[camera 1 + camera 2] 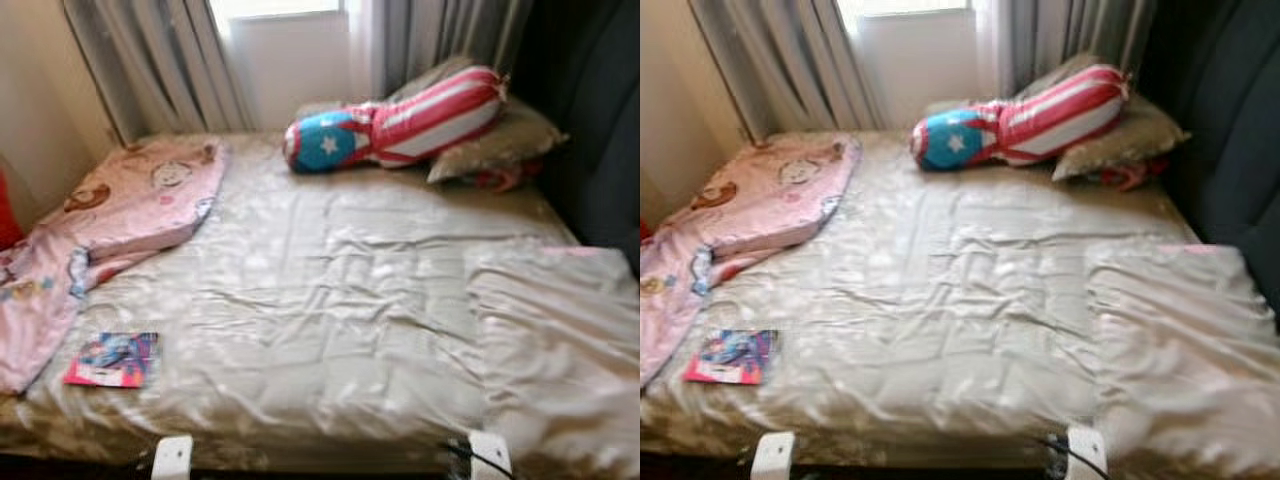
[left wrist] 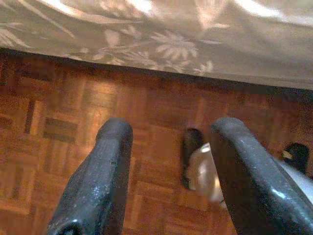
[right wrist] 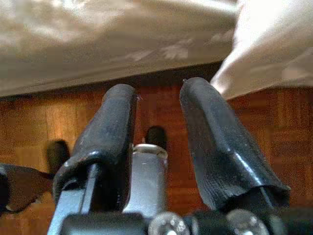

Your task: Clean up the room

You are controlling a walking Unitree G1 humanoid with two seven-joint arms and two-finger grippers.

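A bed (image 1: 330, 300) with a crumpled beige sheet lies before me. On its near left corner rests a small colourful booklet (image 1: 112, 360). A pink cartoon-print blanket (image 1: 120, 205) is bunched along the left side and hangs over the edge. At the head lie a red, white and blue bolster (image 1: 395, 125) with a star and a beige pillow (image 1: 500, 145). A pale loose sheet (image 1: 560, 330) covers the near right corner. My left gripper (image 2: 171, 132) hangs open over the wood floor by the bed's edge. My right gripper (image 3: 159, 90) is open too, low beside the bed skirt.
Grey curtains (image 1: 160, 60) and a bright window (image 1: 285, 50) stand behind the bed. A dark headboard or wall (image 1: 600, 130) runs along the right. Parquet floor (image 2: 58, 127) lies below the bed's edge. A cream wall (image 1: 40, 110) closes the left side.
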